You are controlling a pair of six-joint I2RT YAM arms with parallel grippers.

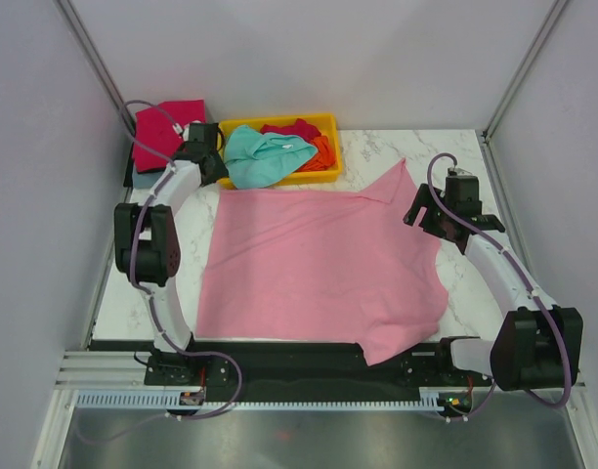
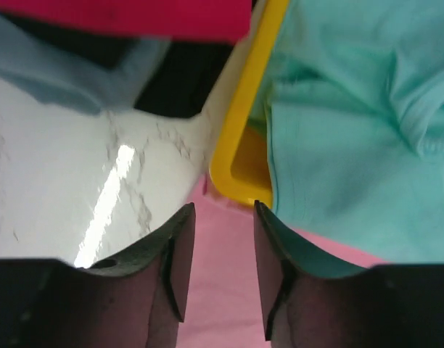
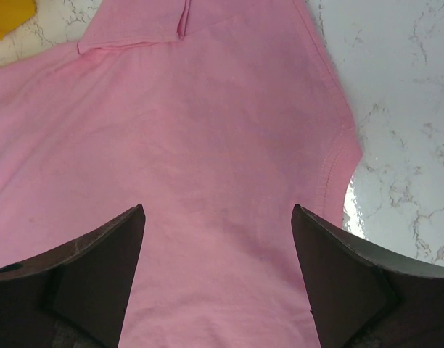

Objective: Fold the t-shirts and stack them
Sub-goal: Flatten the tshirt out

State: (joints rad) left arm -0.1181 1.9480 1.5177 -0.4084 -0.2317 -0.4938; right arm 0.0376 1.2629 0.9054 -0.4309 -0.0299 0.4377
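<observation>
The light pink t-shirt [image 1: 319, 264] is lying spread flat on the marble table [image 1: 465, 293], its far edge reaching just short of the yellow tray [image 1: 279, 121], over whose near rim a teal t-shirt [image 1: 260, 156] is spilling. The left gripper [image 2: 223, 206] is hanging at the pink shirt's far left corner beside the tray, its fingers standing close together with a narrow strip of pink cloth showing between them; they are not pinching it. The right gripper [image 3: 217, 210] is hovering over the shirt's right side, fingers spread wide and holding nothing.

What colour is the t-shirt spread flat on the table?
The t-shirt is light pink; clearest in the top external view.
</observation>
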